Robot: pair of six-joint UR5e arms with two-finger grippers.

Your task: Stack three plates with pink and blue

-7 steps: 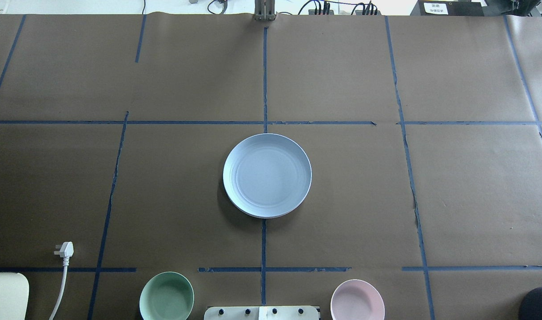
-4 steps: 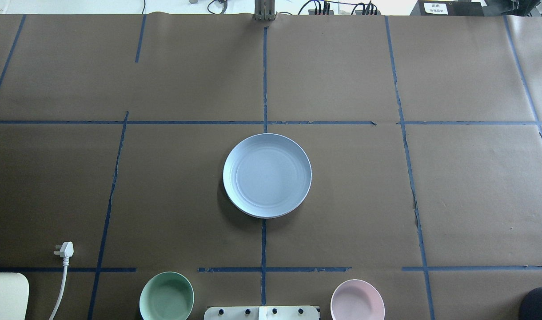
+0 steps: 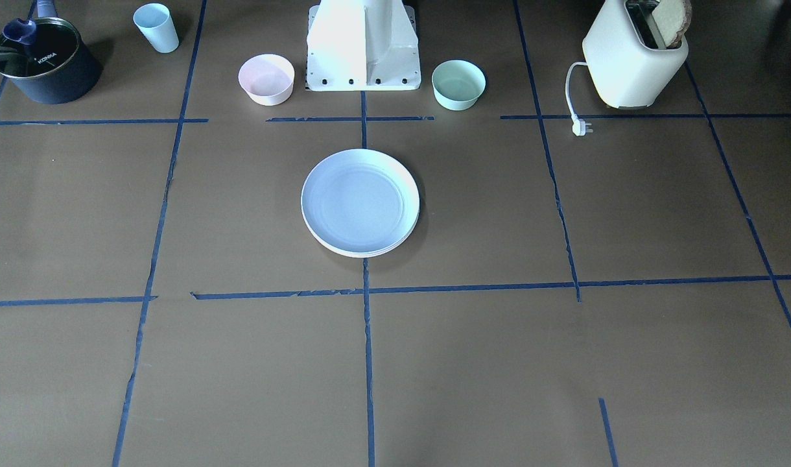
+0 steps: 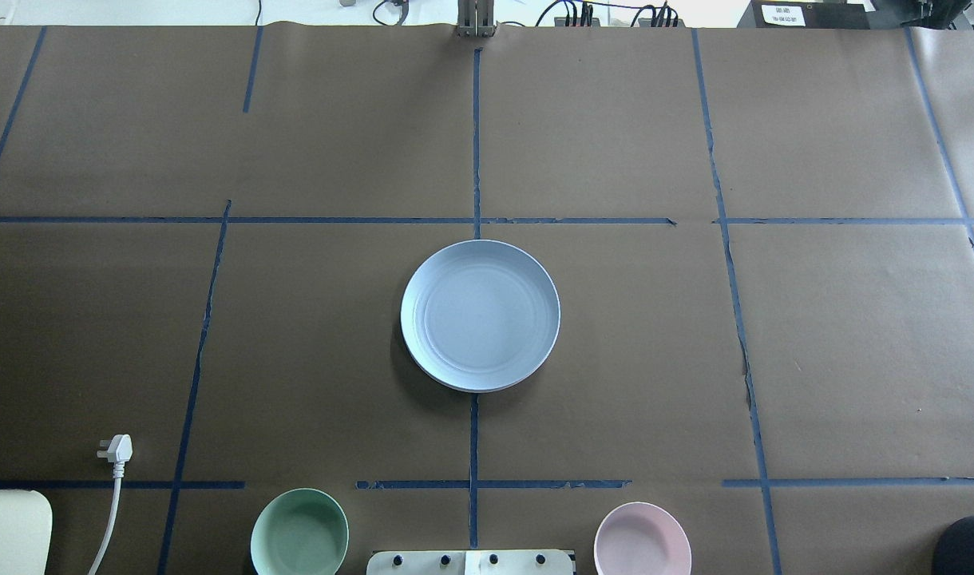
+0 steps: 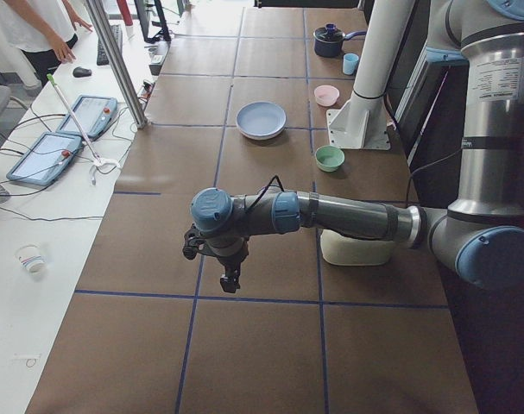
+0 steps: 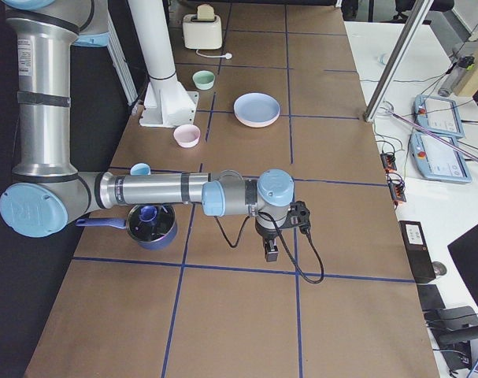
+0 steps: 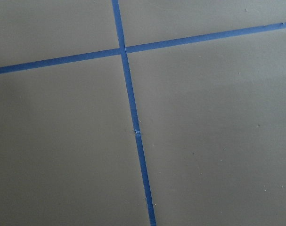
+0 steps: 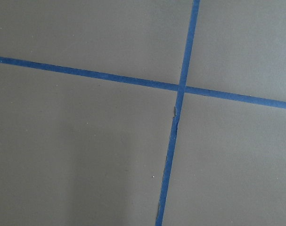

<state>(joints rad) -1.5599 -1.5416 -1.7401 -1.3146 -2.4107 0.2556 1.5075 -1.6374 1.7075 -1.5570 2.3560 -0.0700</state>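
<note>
Stack looks complete at the middle of the table [image 4: 854, 359].
The blue plate [image 4: 480, 313] lies on top, paler rims showing under its edge; I'd judge nothing remains to add. The left gripper [image 5: 230, 280] and right gripper [image 6: 271, 252] hang well apart from it, visibly carrying nothing; wide or narrow, I cannot tell.

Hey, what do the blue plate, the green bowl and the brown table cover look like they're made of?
Blue plate: likely matte plastic or a plant-fibre composite; dull even surface, moulded concentric ridges.
Green bowl: probably the same; matte pastel, no glaze glare.
Table cover: looks like brown kraft paper; flat, faintly creased, seams under blue tape.
</note>
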